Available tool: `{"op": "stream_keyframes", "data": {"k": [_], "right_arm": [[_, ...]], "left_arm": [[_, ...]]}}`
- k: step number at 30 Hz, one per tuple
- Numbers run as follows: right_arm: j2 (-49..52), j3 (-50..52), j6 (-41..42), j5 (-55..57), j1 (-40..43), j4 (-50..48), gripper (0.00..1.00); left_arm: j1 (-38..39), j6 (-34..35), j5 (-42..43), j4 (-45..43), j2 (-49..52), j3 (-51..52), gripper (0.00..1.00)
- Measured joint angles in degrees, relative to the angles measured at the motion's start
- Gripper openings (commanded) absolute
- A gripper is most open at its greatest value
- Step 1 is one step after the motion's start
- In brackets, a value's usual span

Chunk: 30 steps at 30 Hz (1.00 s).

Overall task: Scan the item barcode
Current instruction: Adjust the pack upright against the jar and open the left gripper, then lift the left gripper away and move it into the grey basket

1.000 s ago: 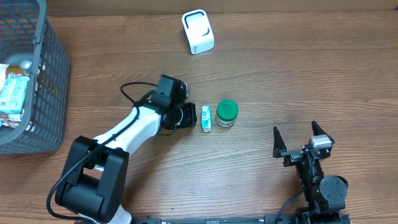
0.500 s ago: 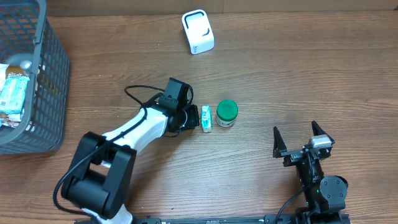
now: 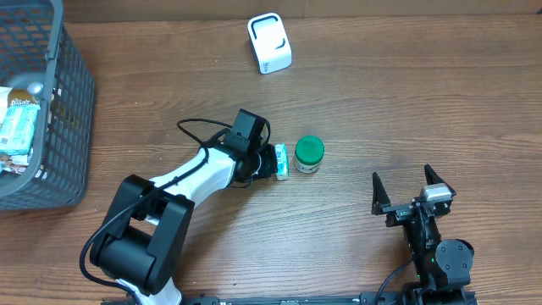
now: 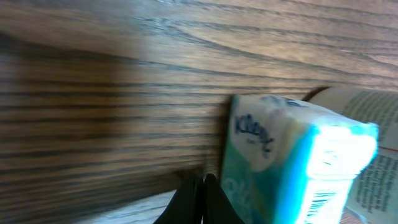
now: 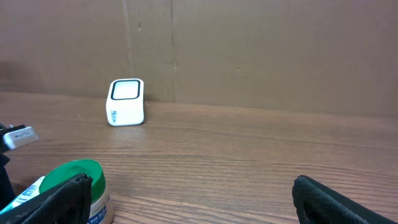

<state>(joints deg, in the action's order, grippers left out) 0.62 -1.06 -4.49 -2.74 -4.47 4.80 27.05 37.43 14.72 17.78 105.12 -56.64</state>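
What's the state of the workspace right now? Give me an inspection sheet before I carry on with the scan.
Surface: wooden table, no spills seen.
Job's things: Kleenex tissue pack lying at centre; white scanner at the far edge, well apart from it.
Clutter: green-lidded jar close beside the pack; grey basket at the left holding packaged goods.
Grippers: left gripper shut, empty, tips at the pack's side, contact unclear; right gripper open, empty, at the near edge.
Cables: black cable looped over the left arm, clear of the items.
Surroundings: brown cardboard wall behind the table.
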Motion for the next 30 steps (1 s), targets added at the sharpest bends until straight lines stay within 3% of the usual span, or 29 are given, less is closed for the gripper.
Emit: {"op": "stream_keyframes", "data": {"k": [30], "right_arm": [[0.00,0.00,0.00,0.00,-0.02,-0.02,1.00]], "left_arm": [[0.74,4.46,0.85,-4.81,1.86,-0.02,0.04]]}}
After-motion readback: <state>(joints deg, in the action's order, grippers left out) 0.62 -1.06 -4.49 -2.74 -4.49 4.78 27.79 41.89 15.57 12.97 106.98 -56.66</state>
